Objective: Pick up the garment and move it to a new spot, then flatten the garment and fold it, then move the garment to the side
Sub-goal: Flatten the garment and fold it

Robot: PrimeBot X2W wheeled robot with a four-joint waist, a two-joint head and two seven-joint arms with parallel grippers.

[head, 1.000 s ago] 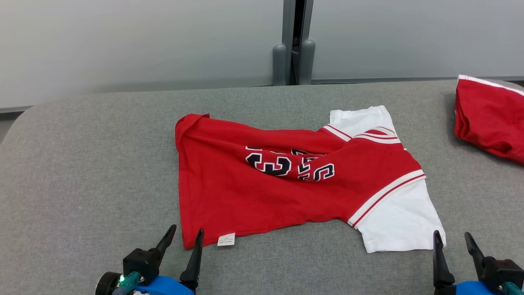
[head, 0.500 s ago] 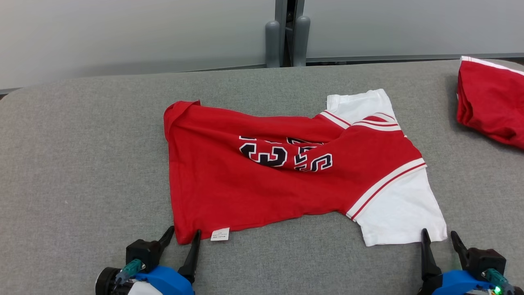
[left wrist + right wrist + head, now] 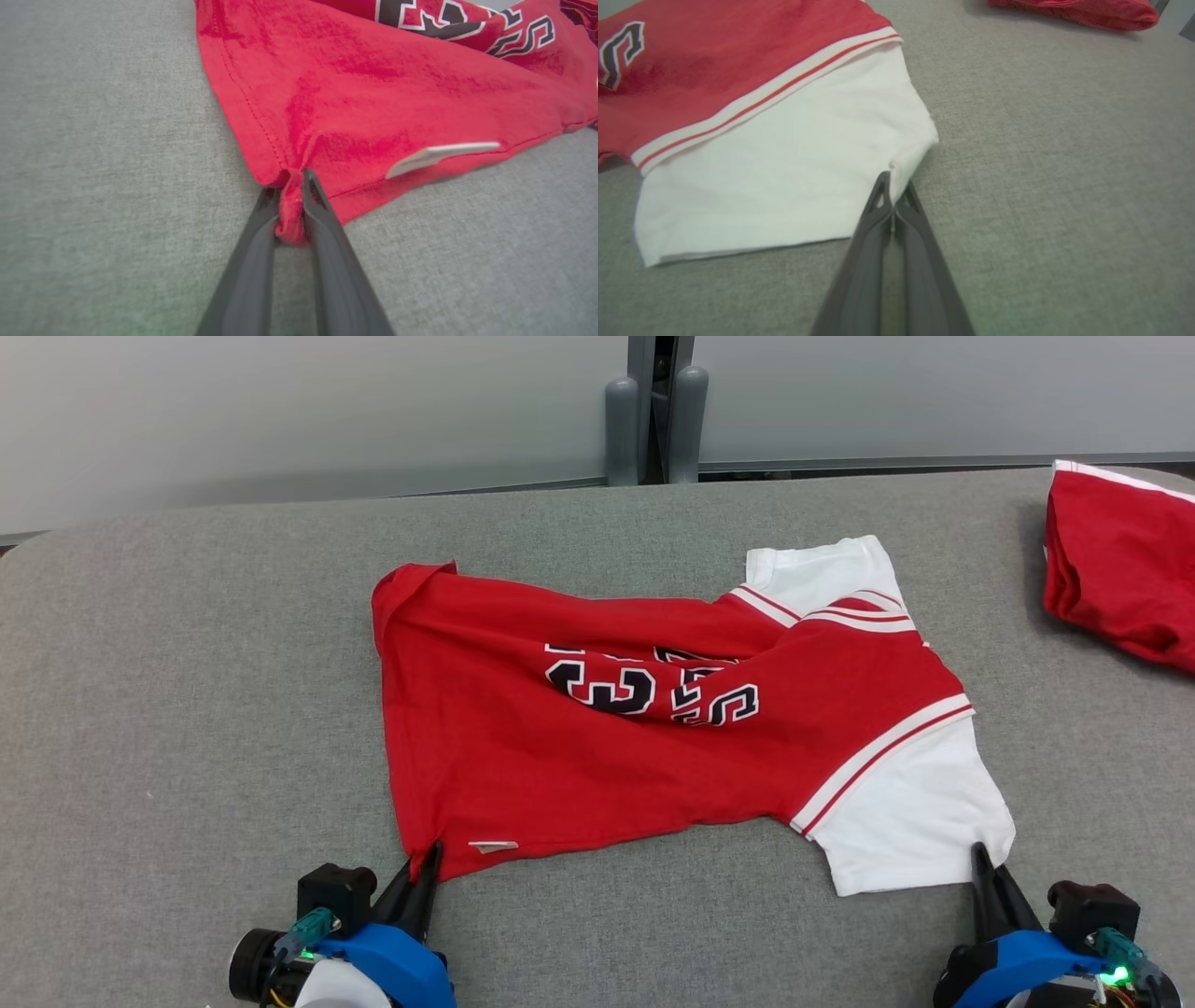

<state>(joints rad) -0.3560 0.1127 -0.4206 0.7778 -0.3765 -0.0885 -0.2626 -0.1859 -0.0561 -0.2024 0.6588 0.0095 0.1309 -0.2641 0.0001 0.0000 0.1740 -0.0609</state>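
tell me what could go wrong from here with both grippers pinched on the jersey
1. The left gripper holds just a small bunch of the jersey hem corner; it may slip on lifting.
2. The right gripper grips only the very edge of the white sleeve, so that could pull free.
3. A shift to the right might land it on the other red garment.

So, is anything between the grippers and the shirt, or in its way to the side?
Nothing stands between them: the left gripper pinches the red hem corner of the shirt, the right gripper its white sleeve corner. Far right on the table lies another red garment, possibly in the way there.
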